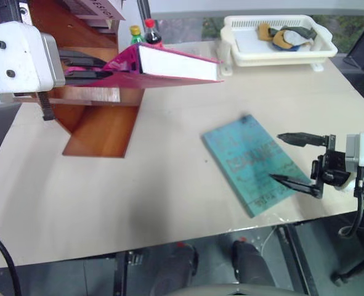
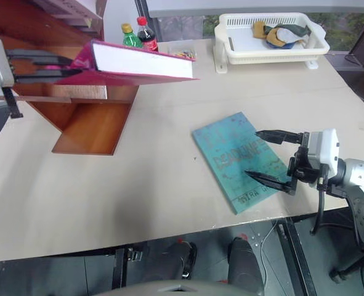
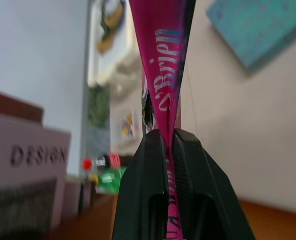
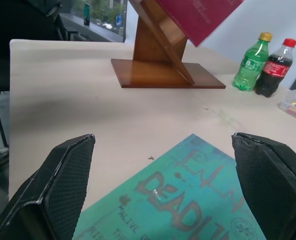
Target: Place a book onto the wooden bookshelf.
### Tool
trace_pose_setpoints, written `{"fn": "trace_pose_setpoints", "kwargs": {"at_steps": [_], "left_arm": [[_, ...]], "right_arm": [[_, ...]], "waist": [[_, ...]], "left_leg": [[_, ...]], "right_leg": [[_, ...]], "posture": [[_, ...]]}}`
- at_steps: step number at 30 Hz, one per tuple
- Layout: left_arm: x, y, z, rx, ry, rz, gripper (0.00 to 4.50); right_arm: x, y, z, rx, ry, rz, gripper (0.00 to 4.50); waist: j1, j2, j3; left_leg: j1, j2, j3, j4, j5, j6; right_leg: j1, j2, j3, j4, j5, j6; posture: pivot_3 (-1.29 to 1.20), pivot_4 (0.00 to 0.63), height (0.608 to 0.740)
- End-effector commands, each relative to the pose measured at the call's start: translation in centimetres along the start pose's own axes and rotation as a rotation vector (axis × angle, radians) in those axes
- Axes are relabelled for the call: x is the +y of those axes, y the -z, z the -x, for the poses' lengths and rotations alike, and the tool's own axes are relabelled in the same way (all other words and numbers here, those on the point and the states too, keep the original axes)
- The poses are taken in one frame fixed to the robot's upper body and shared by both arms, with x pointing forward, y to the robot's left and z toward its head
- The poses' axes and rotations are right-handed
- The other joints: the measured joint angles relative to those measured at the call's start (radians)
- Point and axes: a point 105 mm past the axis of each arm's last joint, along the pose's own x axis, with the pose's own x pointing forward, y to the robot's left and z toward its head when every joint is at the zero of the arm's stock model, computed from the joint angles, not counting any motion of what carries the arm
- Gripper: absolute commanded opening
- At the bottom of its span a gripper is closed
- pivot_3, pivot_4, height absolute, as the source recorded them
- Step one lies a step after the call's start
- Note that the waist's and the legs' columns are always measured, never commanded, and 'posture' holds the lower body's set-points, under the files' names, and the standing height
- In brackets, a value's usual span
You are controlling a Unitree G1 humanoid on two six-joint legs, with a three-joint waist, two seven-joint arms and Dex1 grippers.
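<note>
Pink book aloft by the shelf!
Left gripper (image 1: pixel 101 68) pinches the book (image 1: pixel 169 65) beside the wooden bookshelf (image 1: pixel 98 126); right gripper (image 1: pixel 292 158) gapes empty.

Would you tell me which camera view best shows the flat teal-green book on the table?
The right eye view: the whole teal-green book shows lying flat on the table. The left eye view matches; the right wrist view shows its near cover, the left wrist view a corner.
</note>
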Motion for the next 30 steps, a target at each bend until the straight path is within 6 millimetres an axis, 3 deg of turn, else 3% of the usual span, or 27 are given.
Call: {"fn": "trace_pose_setpoints", "kwargs": {"at_steps": [1, 6, 14, 20, 30], "left_arm": [[1.7, 0.3, 3.2, 0.1, -0.079, -0.058, 0.24], [1.7, 2.8, 5.2, 0.263, -0.053, -0.075, 0.24], [-0.8, 8.0, 5.6, 0.445, -0.021, -0.011, 0.24], [-2.8, 9.2, 3.5, 0.42, -0.009, 0.023, 0.24], [-4.1, 9.6, 1.5, 0.382, -0.005, 0.048, 0.24]], "right_arm": [[-0.3, -0.5, -0.4, -0.026, -0.031, 0.041, 4.5], [-0.7, -0.6, -0.9, -0.043, -0.055, 0.05, 4.5], [-1.0, -1.2, -2.3, -0.067, -0.082, 0.068, 4.5], [-1.2, -2.1, -3.2, -0.075, -0.07, 0.081, 4.5], [-0.6, -7.1, -5.2, -0.239, -0.041, 0.065, 4.5]], "waist": [[0.0, 0.0, 0.0], [0.004, 0.002, 0.001], [0.002, 0.003, 0.002], [0.002, 0.007, 0.002], [-0.006, 0.007, 0.002]], "left_leg": [[0.0, 0.0, 0.0, 0.0, 0.0, 0.0], [0.0, 0.0, 0.0, 0.0, 0.0, 0.0], [0.0, 0.001, 0.001, 0.0, 0.0, 0.0], [0.005, 0.002, 0.005, -0.001, 0.0, -0.001], [0.012, 0.012, 0.014, -0.001, 0.001, -0.002]], "right_leg": [[0.0, 0.001, 0.0, 0.0, 0.0, 0.0], [0.0, 0.0, 0.0, 0.0, 0.0, 0.0], [-0.001, 0.001, 0.0, 0.001, 0.0, 0.0], [-0.002, 0.001, 0.004, 0.011, 0.0, -0.001], [-0.003, 0.009, 0.006, 0.016, 0.004, -0.007]], "posture": [[0.0, 0.15, 0.74], [0.0, 0.15, 0.74], [0.0, 0.15, 0.74], [0.0, 0.15, 0.74], [0.0, 0.15, 0.74]]}}
